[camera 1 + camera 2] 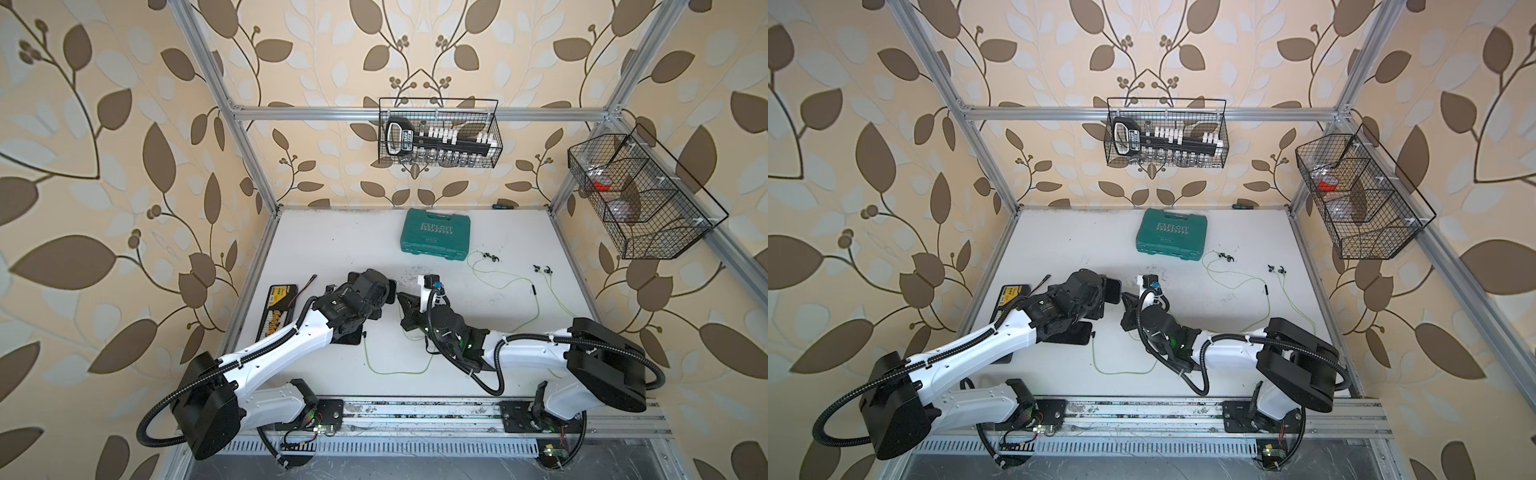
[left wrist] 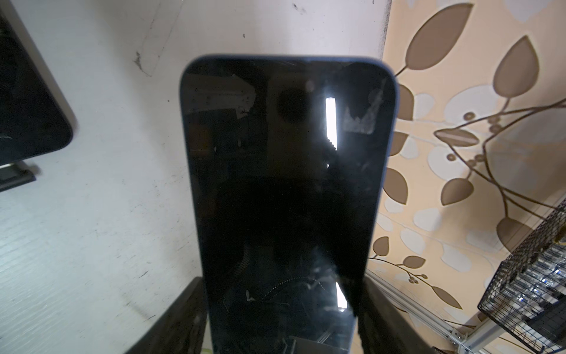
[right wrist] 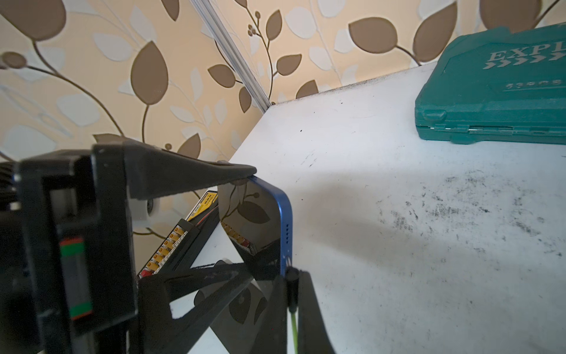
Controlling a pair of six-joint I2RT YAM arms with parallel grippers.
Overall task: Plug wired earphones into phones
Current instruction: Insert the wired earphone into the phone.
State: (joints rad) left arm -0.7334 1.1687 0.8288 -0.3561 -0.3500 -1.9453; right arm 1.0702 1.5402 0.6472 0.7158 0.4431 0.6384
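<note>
The black phone (image 2: 284,184) fills the left wrist view, raised off the white table (image 2: 92,214) and clamped across its width by the left gripper (image 2: 281,309). The right gripper (image 3: 291,283) is pinched tight on the black plug (image 3: 292,274) (yellow-green cable (image 3: 294,325) trailing), right at the phone's blue bottom edge. The other earphones (image 1: 542,269) lie near the teal toolbox (image 1: 434,230).

Your left gripper (image 1: 1105,291) holds a flat black glossy phone (image 1: 1115,289) above the white tabletop (image 1: 1059,249); right gripper (image 1: 1125,298) tip sits just beside the phone's edge. A thin yellow-green earphone cable (image 1: 1121,372) loops on the table btwn both arms. Small black earbuds (image 1: 1225,257) lie near the teal plastic toolbox (image 1: 1169,237), w/ more cable alongside.
</note>
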